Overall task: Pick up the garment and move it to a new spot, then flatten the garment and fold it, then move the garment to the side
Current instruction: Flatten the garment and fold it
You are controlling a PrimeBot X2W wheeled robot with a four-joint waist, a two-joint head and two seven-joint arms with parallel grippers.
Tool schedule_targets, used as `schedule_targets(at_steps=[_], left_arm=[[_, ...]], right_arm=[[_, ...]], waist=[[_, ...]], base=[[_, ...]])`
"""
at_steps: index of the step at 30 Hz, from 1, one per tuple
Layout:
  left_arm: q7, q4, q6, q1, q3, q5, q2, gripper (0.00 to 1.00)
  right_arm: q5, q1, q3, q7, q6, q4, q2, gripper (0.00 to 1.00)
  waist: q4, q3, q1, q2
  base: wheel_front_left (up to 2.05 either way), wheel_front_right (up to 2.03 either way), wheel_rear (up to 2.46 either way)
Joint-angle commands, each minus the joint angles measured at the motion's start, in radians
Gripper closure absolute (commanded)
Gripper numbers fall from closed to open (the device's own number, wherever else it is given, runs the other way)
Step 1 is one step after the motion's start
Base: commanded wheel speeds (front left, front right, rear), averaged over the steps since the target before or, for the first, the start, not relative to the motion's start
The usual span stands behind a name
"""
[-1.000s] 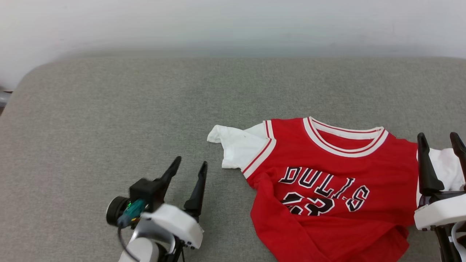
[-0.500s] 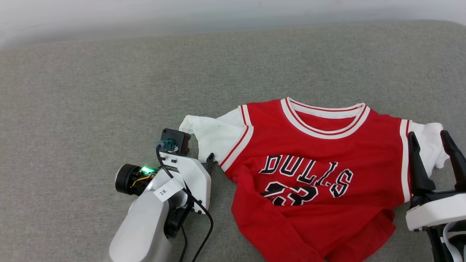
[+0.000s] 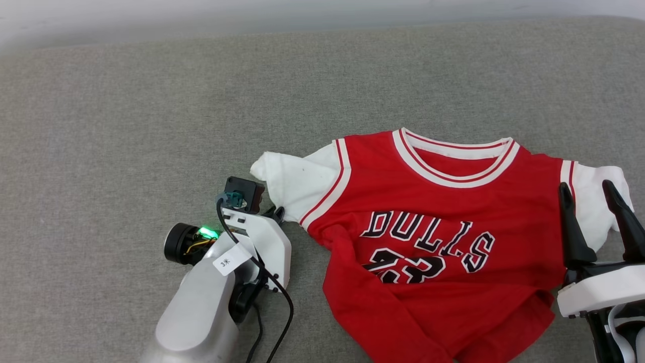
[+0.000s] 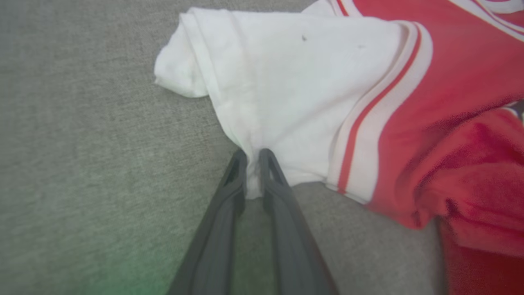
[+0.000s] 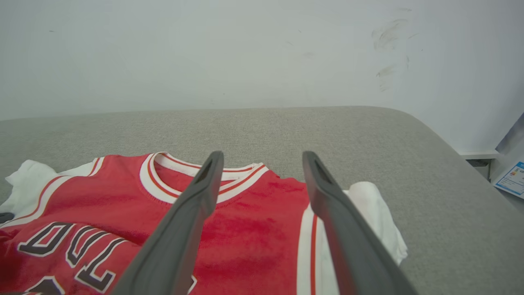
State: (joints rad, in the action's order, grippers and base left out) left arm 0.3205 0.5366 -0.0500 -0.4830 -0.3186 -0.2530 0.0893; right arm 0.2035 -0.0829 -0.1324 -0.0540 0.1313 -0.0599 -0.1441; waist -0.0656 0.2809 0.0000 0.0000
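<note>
Head view: the garment (image 3: 443, 201) lies face up on the grey bench (image 3: 126, 126), in the lower right-of-centre area of the frame, with its lower body rumpled. Left wrist view: the left end effector (image 4: 254, 159) is narrow, its two fingertips pinching the lower edge of the white sleeve (image 4: 286, 90) near frame centre. Right wrist view: the right end effector (image 5: 262, 157) stands wide and holds nothing, its fingers positioned over the other white sleeve (image 5: 368, 213) at right of frame.
</note>
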Motion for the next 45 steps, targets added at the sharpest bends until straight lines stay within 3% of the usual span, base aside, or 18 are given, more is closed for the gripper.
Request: schedule_targets(at_steps=[1,8,15,26,34,35,36,37,45], left_arm=[[0.008,0.049,-0.005,0.028,-0.01,-0.004,0.003,1.0],[-0.073,0.057,-0.009,0.028,0.013,-0.022,0.028,1.0],[-0.132,-0.059,0.003,0.099,0.03,-0.042,0.049,1.0],[-0.039,-0.273,0.004,0.336,-0.007,-0.071,0.086,1.0],[0.014,-0.28,-0.014,0.425,-0.098,-0.057,0.069,1.0],[0.01,-0.276,-0.012,0.429,-0.101,-0.057,0.067,0.93],[-0.001,-0.273,-0.006,0.43,-0.104,-0.049,0.069,0.33],[-0.007,-0.269,0.0,0.429,-0.103,-0.047,0.072,0.0],[-0.159,-0.32,0.044,0.377,-0.019,-0.053,0.092,0.0]], right_arm=[[0.004,-0.009,0.0,-0.006,-0.001,0.006,-0.008,0.0],[0.004,-0.007,-0.002,-0.003,-0.001,0.024,-0.025,0.0],[0.008,0.024,-0.011,0.016,-0.001,0.055,-0.035,0.0],[0.006,0.058,-0.004,0.06,-0.001,0.099,-0.024,0.0],[0.008,0.064,-0.004,0.078,-0.001,0.117,-0.025,0.0],[0.009,0.064,-0.002,0.08,-0.001,0.119,-0.024,0.0],[0.01,0.066,0.0,0.08,-0.001,0.121,-0.024,0.0],[0.011,0.067,0.001,0.082,-0.001,0.122,-0.024,0.0],[0.02,0.071,-0.002,0.085,-0.001,0.111,-0.025,0.0]], waist=[[0.006,0.0,0.0,0.0],[0.034,-0.025,0.0,0.0],[0.08,-0.089,0.0,0.0],[0.146,-0.16,0.0,0.0],[0.149,-0.188,0.0,0.0],[0.147,-0.192,0.0,0.0],[0.145,-0.195,0.0,0.0],[0.143,-0.198,0.0,0.0],[0.129,-0.202,0.0,0.0]], base=[[0.0,0.0,0.0],[0.0,0.0,0.0],[0.0,0.0,0.0],[0.0,0.0,0.0],[0.0,0.0,0.0],[0.0,0.0,0.0],[0.0,0.0,0.0],[0.0,0.0,0.0],[0.0,0.0,0.0]])
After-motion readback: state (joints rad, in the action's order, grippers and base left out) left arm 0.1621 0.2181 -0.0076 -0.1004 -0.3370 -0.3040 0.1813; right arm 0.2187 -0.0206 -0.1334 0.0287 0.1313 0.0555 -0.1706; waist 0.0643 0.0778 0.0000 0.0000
